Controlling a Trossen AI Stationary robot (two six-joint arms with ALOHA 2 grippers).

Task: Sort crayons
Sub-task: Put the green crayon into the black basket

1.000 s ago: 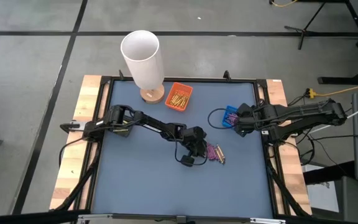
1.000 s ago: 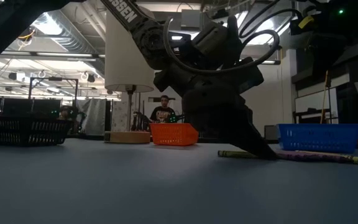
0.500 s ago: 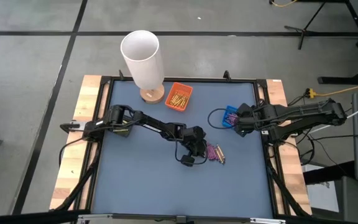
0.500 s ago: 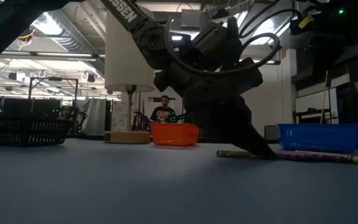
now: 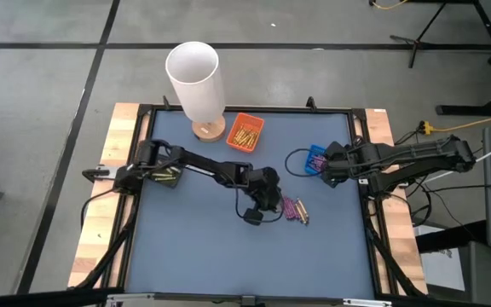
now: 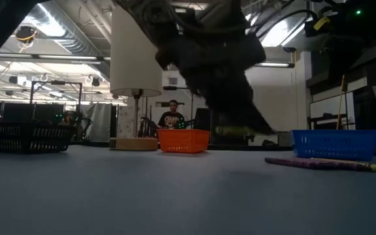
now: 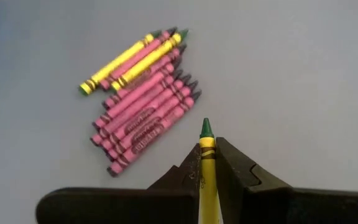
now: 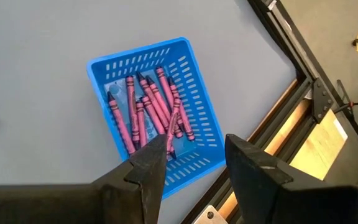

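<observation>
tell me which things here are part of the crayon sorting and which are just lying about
Part of the job:
- yellow crayon, held in the shut left gripper
- loose crayon pile on the table
- orange basket with yellow crayons
- blue basket with pink crayons, under the open right gripper
- black basket

Just lying about:
- white lamp
- black cables

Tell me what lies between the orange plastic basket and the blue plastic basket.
High view: bare grey mat separates the orange plastic basket from the blue plastic basket; only a black cable loop sits just beside the blue one.
</observation>
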